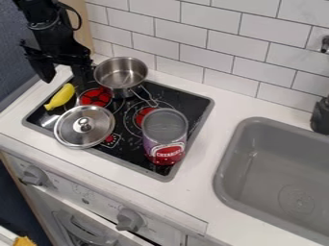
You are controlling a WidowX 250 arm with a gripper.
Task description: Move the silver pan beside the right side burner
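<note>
The black hand point(64, 79) is hanging over the upper-left corner of the stovetop point(204, 106), spread open with a gap between its fingers and pinching nothing. The silver pan point(120, 77) is standing at the stovetop's back edge near the tiled wall point(186, 57), upright, with its open mouth facing up. From the hand, the pan is lying toward the right of the view, near but apart, so the reach is likely calling for a short sideways travel rather than a long one forward. What is probably deciding the grasp is the pan's long axis: its handle point(146, 98) is pointing away from the hand, slanting down and to the right toward the right-hand burner point(145, 116). The nearest graspable part is therefore the bowl's left rim, while the handle is sitting on the far side, and getting to it would be asking the hand to pass over or around the bowl. That same axis is roughly giving the direction of the carry, since the goal burner is lying beyond the handle's end. The cherry-labelled can point(165, 139) is crowding that burner from the front, partly overlapping it in the view, so a pan travelling handle first could be knocking it; the burner's far right or back side is looking roomier for setting down.
</note>
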